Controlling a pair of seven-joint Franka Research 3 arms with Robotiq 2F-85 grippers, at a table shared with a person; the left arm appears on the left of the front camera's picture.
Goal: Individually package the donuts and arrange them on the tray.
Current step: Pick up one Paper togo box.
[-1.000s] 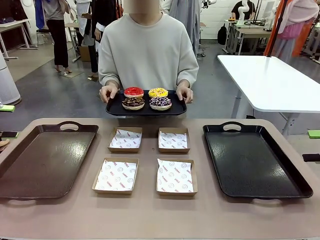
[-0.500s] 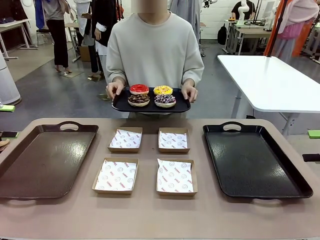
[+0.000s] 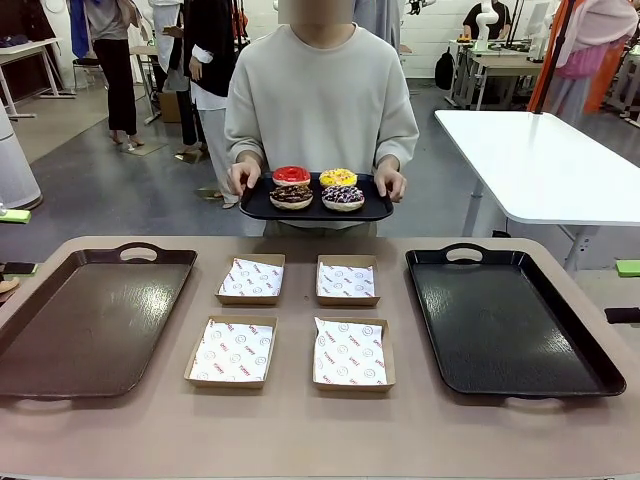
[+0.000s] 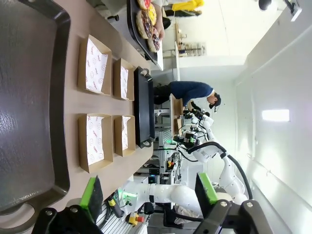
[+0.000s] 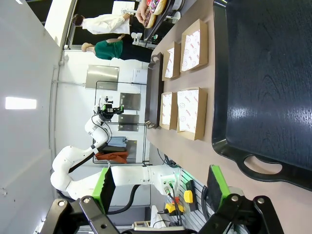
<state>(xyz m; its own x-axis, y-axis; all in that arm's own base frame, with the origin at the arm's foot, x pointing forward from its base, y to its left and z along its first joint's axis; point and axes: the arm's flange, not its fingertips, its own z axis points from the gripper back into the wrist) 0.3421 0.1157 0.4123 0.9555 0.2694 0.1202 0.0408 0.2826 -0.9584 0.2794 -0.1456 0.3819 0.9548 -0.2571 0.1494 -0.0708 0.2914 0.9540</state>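
Observation:
Four donuts ride on a small black serving tray (image 3: 316,210) that a person holds in both hands beyond the table's far edge: red (image 3: 291,175), yellow (image 3: 338,177), chocolate with sprinkles (image 3: 291,196) and dark purple (image 3: 343,195). The donuts (image 4: 147,19) also show at the top of the left wrist view, far from my left gripper (image 4: 148,192), which is open with nothing between its fingers. My right gripper (image 5: 161,189) is open too, with nothing in it, hovering off the near end of the large black tray (image 5: 263,83). The donuts (image 5: 153,9) appear far off in that view.
Four shallow cardboard boxes lined with printed paper sit in a two-by-two block mid-table, such as the near-left one (image 3: 232,352) and the far-right one (image 3: 347,281). A brown tray (image 3: 90,320) lies on the left, a black tray (image 3: 510,320) on the right.
The person has shifted to the right and raised the serving tray a little. Nothing on the table has moved.

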